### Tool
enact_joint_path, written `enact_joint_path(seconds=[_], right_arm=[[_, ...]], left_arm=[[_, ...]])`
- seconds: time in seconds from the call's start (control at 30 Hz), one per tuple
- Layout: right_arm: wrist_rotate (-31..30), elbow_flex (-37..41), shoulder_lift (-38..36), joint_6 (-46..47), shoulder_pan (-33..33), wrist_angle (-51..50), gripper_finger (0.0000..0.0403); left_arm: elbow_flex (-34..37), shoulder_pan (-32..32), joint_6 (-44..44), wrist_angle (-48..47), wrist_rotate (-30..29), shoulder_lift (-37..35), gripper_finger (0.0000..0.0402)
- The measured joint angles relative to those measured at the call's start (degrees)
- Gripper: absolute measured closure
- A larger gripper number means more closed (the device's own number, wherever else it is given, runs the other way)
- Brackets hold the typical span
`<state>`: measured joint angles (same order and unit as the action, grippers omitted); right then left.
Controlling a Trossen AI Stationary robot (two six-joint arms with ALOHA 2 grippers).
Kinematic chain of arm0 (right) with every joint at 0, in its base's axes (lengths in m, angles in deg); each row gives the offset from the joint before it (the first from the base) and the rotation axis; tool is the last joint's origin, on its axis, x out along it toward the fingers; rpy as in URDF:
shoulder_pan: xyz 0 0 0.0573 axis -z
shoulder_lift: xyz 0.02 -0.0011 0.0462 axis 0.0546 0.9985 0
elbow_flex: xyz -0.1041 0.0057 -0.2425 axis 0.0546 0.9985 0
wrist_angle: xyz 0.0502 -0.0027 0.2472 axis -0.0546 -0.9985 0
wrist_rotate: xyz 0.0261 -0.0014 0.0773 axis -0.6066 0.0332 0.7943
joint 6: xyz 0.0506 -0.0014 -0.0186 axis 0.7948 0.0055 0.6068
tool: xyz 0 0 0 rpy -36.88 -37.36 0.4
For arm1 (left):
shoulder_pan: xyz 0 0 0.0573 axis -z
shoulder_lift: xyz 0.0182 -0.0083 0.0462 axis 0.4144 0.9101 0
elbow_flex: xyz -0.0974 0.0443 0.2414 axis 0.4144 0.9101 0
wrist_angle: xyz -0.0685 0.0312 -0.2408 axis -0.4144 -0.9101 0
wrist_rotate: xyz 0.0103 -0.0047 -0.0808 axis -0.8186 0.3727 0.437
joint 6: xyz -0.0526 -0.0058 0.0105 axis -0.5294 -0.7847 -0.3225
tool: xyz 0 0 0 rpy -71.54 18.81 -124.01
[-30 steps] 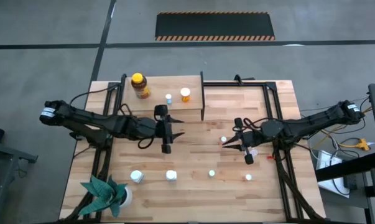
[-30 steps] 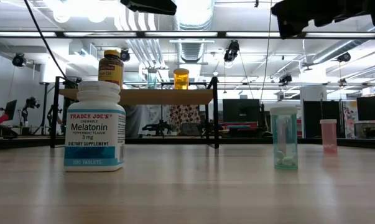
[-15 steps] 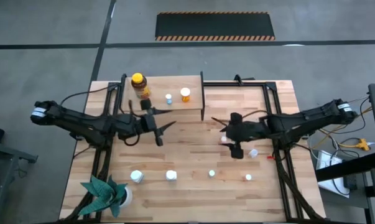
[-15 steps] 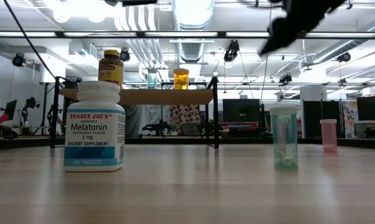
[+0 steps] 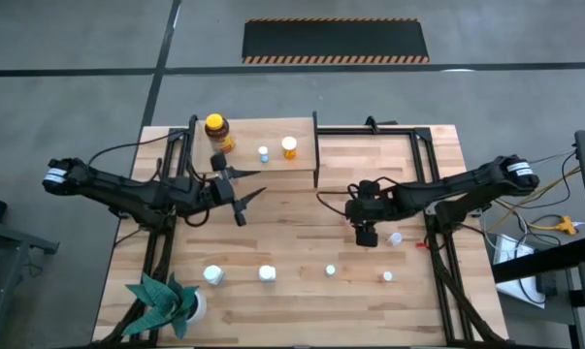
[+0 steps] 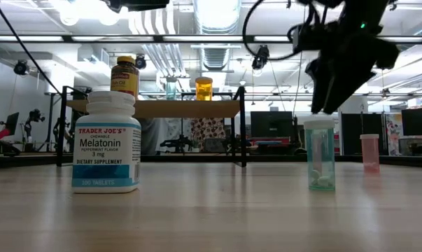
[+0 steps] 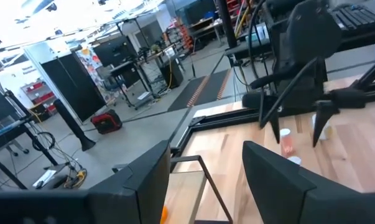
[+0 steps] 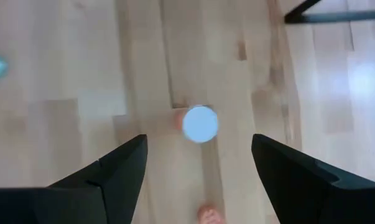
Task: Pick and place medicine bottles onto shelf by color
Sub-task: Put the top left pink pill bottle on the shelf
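My right gripper (image 5: 366,231) points down, open, over a small white-capped pinkish bottle (image 8: 200,123) that stands on the table. In the right wrist view (image 8: 199,144) the fingers stand on either side of the bottle and above it, touching nothing. In the low view the gripper (image 6: 327,94) hangs above the tabletop. My left gripper (image 5: 243,202) is open and empty, left of the table's centre, near the shelf (image 5: 302,163). On the shelf stand an amber jar with a yellow lid (image 5: 216,132), a small pale bottle (image 5: 263,153) and an orange bottle (image 5: 289,147).
Several small bottles stand along the table's near side, such as a white one (image 5: 212,275) and another (image 5: 267,273); one more bottle (image 5: 396,237) stands right of my right gripper. A potted green plant (image 5: 166,301) is at the near left corner. The low view shows a Melatonin bottle (image 6: 106,143).
My right gripper has tipped to point down and come lower over the white-capped bottle. My left gripper has drawn back toward the table's left and far side, still open and empty.
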<state>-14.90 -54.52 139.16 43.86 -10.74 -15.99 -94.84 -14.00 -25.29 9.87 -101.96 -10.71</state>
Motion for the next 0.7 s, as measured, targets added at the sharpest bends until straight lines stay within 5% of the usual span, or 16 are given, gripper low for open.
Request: enact_joint_path(seconds=[0.7], right_arm=[[5.1, 6.0, 5.1, -4.6, 6.2, 11.3, 0.0198]], left_arm=[[0.0, 0.1, 0.8, 0.5, 0.1, 0.0, 0.0217]])
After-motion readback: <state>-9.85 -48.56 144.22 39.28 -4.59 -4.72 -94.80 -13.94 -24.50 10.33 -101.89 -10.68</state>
